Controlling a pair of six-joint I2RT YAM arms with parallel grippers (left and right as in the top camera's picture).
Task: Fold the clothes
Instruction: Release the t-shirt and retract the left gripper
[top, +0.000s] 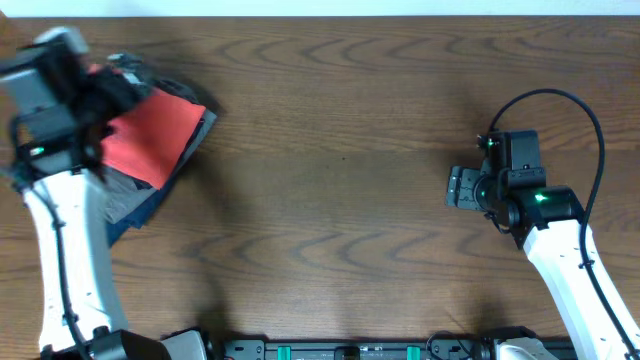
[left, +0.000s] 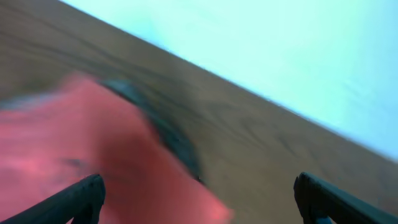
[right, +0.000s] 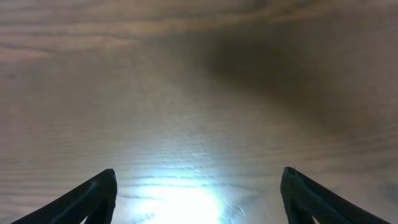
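Two tools are standing spread at this moment, and neither is pinching anything. The left tool (left: 199, 182) is hanging over the far left corner of the counter (top: 340, 150). Its fingers (left: 81, 196) are wide apart, with only blurred cloth and wood showing between them. The left wrist view is smeared, so I cannot tell whether a fingertip is brushing the fabric.

Just beneath and beside that tool, the coral-red T-shirt (top: 150, 135) is lying as a compact folded panel, skewed to the counter's edge. It is resting on top of a pile of grey and navy garments (top: 125, 205), and a dark garment (top: 135, 68) is peeking out at its far side. Sitting on the pile like this, it is reading as a finished fold laid with the others, which would explain the spread jaws above it. Its lettering is not showing.

The right tool (right: 199, 171) is hovering well apart on the right, facing bare wood. It is probably being kept clear so that the left arm has room.
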